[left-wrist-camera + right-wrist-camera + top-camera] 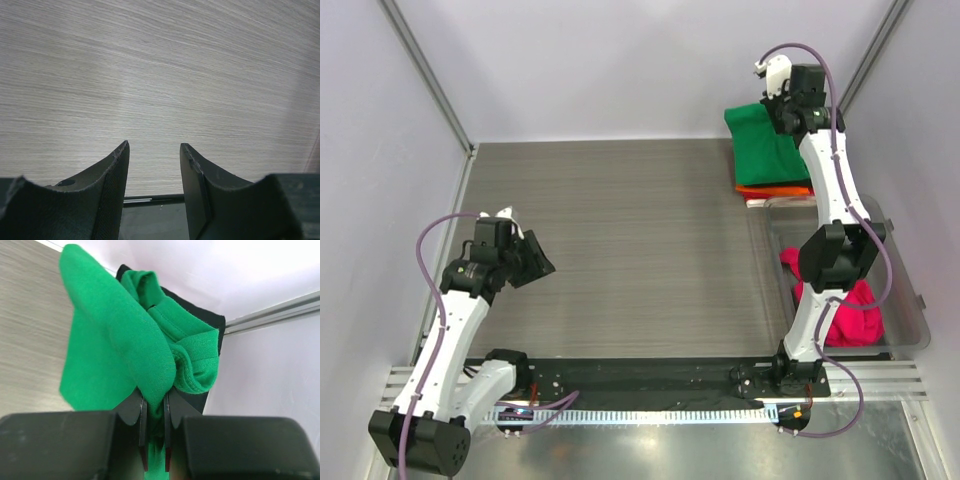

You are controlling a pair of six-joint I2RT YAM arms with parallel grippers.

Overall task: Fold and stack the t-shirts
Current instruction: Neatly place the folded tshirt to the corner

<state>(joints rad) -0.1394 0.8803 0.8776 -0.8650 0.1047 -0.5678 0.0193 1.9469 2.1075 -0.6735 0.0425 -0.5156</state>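
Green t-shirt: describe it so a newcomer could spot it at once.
Go to the table's far right corner, beyond the clear plastic bin. The green t-shirt lies on top there, pinched by the right pincer. Under it lie an orange shirt and a black shirt.

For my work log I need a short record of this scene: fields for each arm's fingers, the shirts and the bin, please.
left fingers: open, holding nothing, over the table
right fingers: shut on green t-shirt at far right corner
stack under it: black t-shirt, orange t-shirt
clear bin: near right, pink t-shirt inside
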